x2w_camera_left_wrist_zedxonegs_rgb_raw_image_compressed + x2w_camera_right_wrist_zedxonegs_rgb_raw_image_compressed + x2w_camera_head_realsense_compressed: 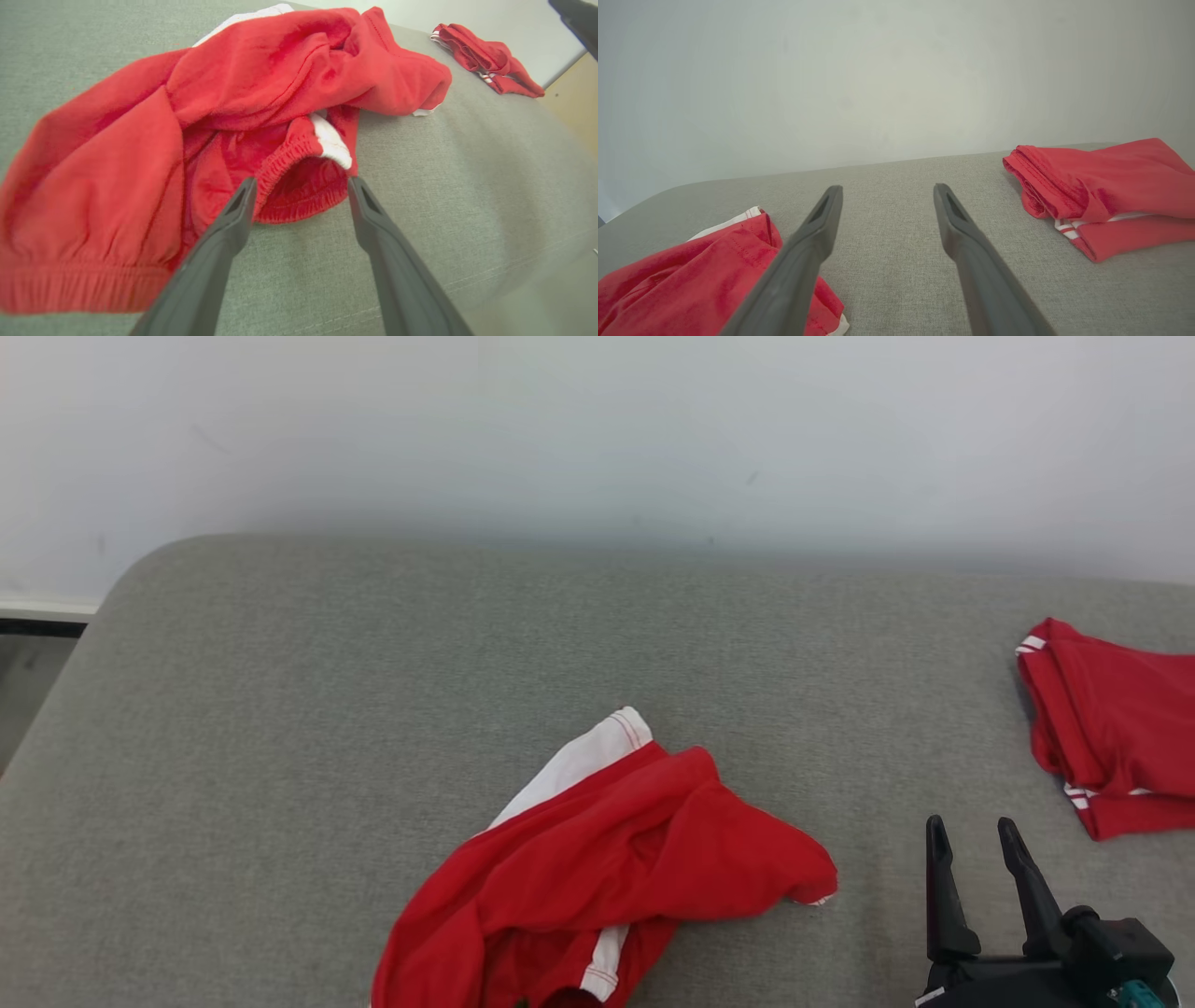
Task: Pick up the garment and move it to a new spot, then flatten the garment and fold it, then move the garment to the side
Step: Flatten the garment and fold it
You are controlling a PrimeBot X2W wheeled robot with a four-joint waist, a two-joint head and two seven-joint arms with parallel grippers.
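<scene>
Red garment lies crumpled, long axis near-left to far-right.

The crumpled garment is cut off at its near end by the head view's bottom edge, the folded garment by the right edge.

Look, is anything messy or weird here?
Yes. The red shorts lie crumpled in a heap on the grey upholstered surface, waistband bunched, while the other red garment at the right sits neatly folded. Nothing looks torn or spilled.
</scene>
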